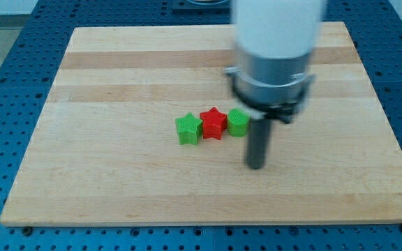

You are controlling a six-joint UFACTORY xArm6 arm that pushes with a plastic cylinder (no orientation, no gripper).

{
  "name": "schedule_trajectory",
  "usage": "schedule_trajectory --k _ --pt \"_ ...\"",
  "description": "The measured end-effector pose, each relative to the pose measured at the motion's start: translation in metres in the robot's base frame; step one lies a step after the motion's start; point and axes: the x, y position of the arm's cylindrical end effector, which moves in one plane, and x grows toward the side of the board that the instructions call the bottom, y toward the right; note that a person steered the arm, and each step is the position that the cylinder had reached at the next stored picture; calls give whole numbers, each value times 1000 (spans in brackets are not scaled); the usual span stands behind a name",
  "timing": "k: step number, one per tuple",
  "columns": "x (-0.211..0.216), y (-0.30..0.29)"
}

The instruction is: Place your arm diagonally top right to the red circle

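My tip (256, 166) rests on the wooden board (117, 181), just below and right of a row of three touching blocks. The row holds a green star-like block (188, 130) on the left, a red star (213, 123) in the middle and a green rounded block (237, 123) on the right, next to the rod. The tip is apart from all three. No red circle shows in this view. The arm's large white and grey body (274, 56) hides part of the board's upper right.
The board lies on a blue perforated table (5, 42), which shows on all sides of it. The board's bottom edge runs near the view's bottom.
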Motion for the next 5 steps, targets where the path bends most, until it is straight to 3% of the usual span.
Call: schedule_trajectory --k 1,2,3,5 --pt "-35 70" --pt "-76 83" --pt "-111 72" --pt "-130 -36"
